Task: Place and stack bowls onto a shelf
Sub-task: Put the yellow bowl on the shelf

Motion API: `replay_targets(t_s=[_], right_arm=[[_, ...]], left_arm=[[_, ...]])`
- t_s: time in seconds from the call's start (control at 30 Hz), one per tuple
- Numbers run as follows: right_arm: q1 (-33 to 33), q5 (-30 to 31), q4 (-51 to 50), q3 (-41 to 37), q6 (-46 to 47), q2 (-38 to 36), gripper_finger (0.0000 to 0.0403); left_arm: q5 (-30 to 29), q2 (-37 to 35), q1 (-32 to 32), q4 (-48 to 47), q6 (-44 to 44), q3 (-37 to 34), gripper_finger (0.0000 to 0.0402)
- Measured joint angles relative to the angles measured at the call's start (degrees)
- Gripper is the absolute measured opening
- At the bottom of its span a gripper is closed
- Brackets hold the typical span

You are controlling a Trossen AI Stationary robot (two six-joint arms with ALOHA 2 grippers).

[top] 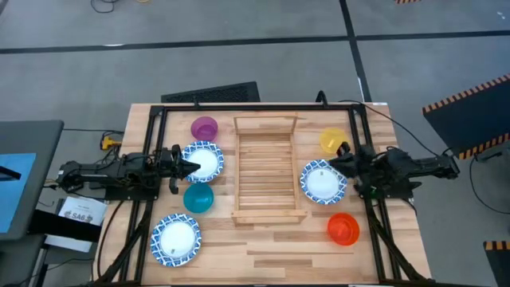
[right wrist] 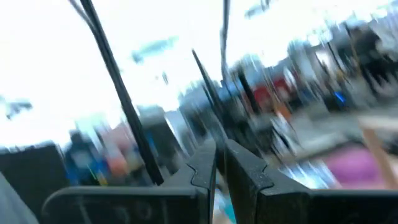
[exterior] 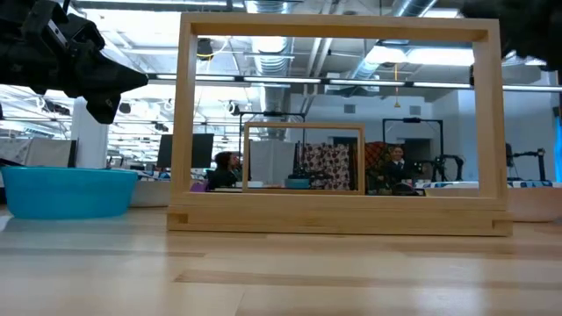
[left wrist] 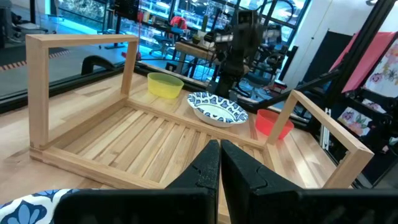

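Observation:
The light-wood slatted shelf lies mid-table, with nothing on its slats. To its left stand a purple bowl, a blue-rimmed white bowl, a teal bowl and a second white bowl. To its right stand a yellow bowl, a third white bowl and an orange-red bowl. My left gripper hovers shut over the left white bowl's rim, raised well off the table. My right gripper is slightly open, between the yellow bowl and the right white bowl.
The shelf's raised end frames stand taller than the bowls. Black frame bars run along the table's left, right and far sides. People sit in the room beyond the table.

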Motion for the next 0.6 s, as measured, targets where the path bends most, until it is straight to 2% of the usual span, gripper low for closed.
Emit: replay_targets(t_s=[0.1, 0.17, 0.27, 0.4, 0.6], right_arm=[[0.0, 0.09, 9.74, 0.02, 0.73, 0.0, 0.0062], [0.0, 0.8, 12.28, 0.5, 1.68, 0.01, 0.0062], [0.0, 4.83, 5.48, 4.89, 4.68, 2.35, 0.0062], [0.0, 5.72, -8.99, 13.31, 5.9, 9.9, 0.0068], [-0.35, 7.91, -13.65, 22.81, 5.21, 24.21, 0.0073]], left_arm=[[0.01, 0.0, 0.0, -0.02, 0.0, 0.0, 0.0], [0.02, -0.02, 0.0, 0.01, 0.0, -0.02, 0.0], [0.0, -0.01, -0.01, -0.02, 0.0, -0.01, 0.0], [0.0, 0.0, 0.0, -0.02, 0.0, 0.01, 0.0], [0.01, 0.0, -0.01, -0.01, 0.0, 0.01, 0.0]])
